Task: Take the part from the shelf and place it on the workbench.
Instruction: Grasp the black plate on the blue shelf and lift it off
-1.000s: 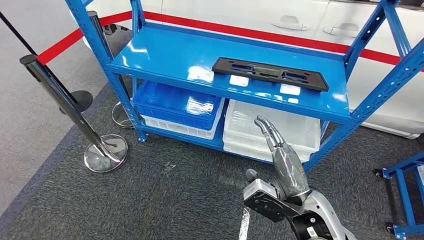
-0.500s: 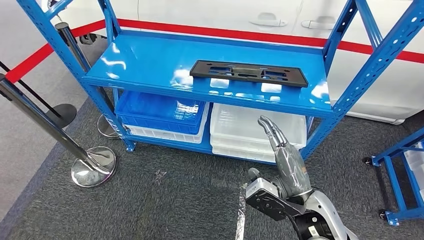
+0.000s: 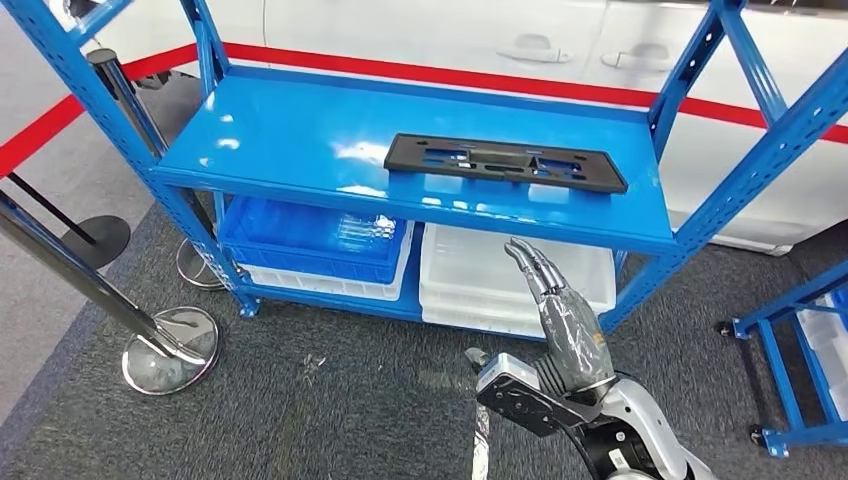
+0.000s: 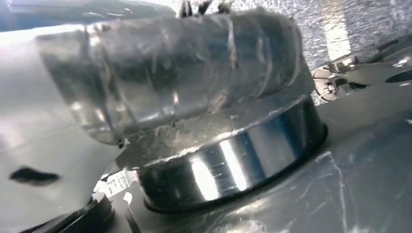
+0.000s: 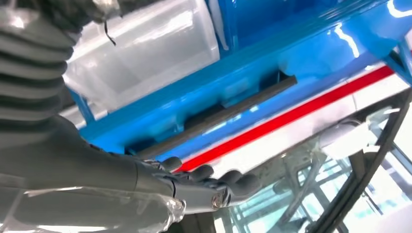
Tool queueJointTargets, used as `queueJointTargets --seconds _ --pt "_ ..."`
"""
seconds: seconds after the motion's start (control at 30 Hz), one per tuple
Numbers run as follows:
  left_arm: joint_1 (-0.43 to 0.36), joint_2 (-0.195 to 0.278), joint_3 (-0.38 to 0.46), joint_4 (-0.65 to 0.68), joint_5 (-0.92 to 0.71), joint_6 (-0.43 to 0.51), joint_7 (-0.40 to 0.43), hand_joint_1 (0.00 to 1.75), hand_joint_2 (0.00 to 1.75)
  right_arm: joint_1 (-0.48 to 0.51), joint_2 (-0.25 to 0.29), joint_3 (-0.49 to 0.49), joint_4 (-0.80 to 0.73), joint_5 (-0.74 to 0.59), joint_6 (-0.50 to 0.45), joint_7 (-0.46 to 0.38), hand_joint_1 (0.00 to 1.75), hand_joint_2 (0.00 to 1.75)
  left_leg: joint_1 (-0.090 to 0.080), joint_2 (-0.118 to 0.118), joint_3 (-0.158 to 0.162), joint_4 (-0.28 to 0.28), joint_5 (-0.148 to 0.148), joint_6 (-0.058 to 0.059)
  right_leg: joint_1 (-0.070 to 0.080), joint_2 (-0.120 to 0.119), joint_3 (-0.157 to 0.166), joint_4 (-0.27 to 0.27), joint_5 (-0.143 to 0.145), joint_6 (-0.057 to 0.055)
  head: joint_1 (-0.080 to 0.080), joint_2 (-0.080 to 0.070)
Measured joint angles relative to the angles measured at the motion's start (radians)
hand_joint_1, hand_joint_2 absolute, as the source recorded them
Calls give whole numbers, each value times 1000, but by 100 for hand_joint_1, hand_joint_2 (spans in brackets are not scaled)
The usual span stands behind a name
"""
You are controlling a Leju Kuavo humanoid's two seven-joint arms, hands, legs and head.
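A long flat black plastic part (image 3: 505, 162) with cut-outs lies on the blue shelf's upper board (image 3: 300, 140), toward its right end. My right hand (image 3: 560, 320) is raised in front of the shelf, below the board's front edge and under the part, with its fingers stretched out and apart and nothing in them. In the right wrist view the same fingers (image 5: 209, 178) point toward the part (image 5: 218, 116), well short of it. The left wrist view shows my left hand's ribbed cover (image 4: 170, 77) up close and blurred, with its fingers hidden.
Under the board sit a blue bin (image 3: 315, 235) and clear plastic bins (image 3: 500, 275). A chrome barrier post stands on its round base (image 3: 170, 350) at the left. A second blue rack (image 3: 790, 340) is at the right. A white car (image 3: 560, 45) is behind.
The whole picture has shifted as the camera moved; the shelf now sits more squarely ahead. My right hand keeps its outstretched pose, and the part lies where it was.
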Motion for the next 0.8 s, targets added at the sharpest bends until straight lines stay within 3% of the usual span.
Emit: queueJointTargets --seconds 0.1,0.13,0.17,0.2,0.27,0.3,0.37,0.47,0.53,0.63,0.67,0.7,0.77,0.8 --pt "0 0 -2 0 -1 -1 2 0 0 -6 4 3 9 64 -1 26 0 175 -2 0 26 -5 -18 11 2 -5 -132 187 -49 5 5 0" --pt "1 0 -3 0 -1 -2 2 0 0 -7 7 5 13 87 -2 32 0 175 -4 -1 36 -5 -26 12 2 -5 -169 221 -53 4 5 0" --pt "2 0 -3 0 -1 -2 2 0 0 -7 10 8 17 105 -2 36 0 175 -5 -2 48 -5 -36 12 3 -5 -188 219 -39 2 5 0" --pt "2 0 -4 0 -2 -2 2 0 0 -7 12 10 20 119 -3 38 0 175 -6 -4 63 -6 -46 11 5 -5 -189 182 -5 -3 5 0" --pt "4 -1 -5 0 -2 -2 2 0 0 -8 15 14 26 135 -3 38 0 175 -8 -5 93 -6 -68 7 15 -8 -158 55 94 -20 5 0" --pt "5 -2 -5 0 -2 -3 2 0 0 -10 16 16 29 142 -3 39 0 175 -9 -6 101 -6 -78 4 21 -10 -146 5 116 -28 4 0" --pt "4 -3 -8 0 -3 -3 3 0 0 -14 18 19 35 161 -4 42 0 175 -10 -4 108 -6 -91 -7 28 -12 -133 -40 128 -39 2 0" --pt "3 -2 -13 0 -5 -3 5 0 0 -17 25 22 42 215 -5 59 0 175 -13 -1 111 27 -91 -21 20 -7 -102 -57 125 -50 2 0" --pt "0 -1 -16 0 -4 -3 6 0 0 -21 32 23 49 259 -3 74 0 175 -12 -1 62 113 -118 -32 15 -6 -78 -63 113 -57 -1 0" --pt "-7 -1 -23 0 -3 -3 5 0 0 -22 39 26 68 309 9 96 0 175 -5 -1 -56 263 -185 -48 12 -6 -53 -64 89 -60 -4 0" --pt "-8 0 -24 0 -2 -3 5 0 0 -22 42 27 75 319 13 103 0 175 -2 -1 -76 265 -178 -52 10 -5 -42 -64 80 -58 -3 0" --pt "-8 0 -25 0 -1 -3 5 0 0 -21 45 27 83 325 16 110 0 175 1 -1 -78 232 -145 -57 7 -3 -28 -64 71 -55 -4 0" --pt "-7 1 -26 0 0 -2 5 0 0 -21 49 29 95 332 19 117 0 175 8 -1 -53 109 -41 -64 2 1 -2 -64 51 -44 -4 0" --pt "-7 1 -27 0 0 -2 5 0 0 -22 51 30 101 333 19 119 0 175 9 -1 -43 61 -17 -62 1 3 6 -63 42 -38 -4 0"
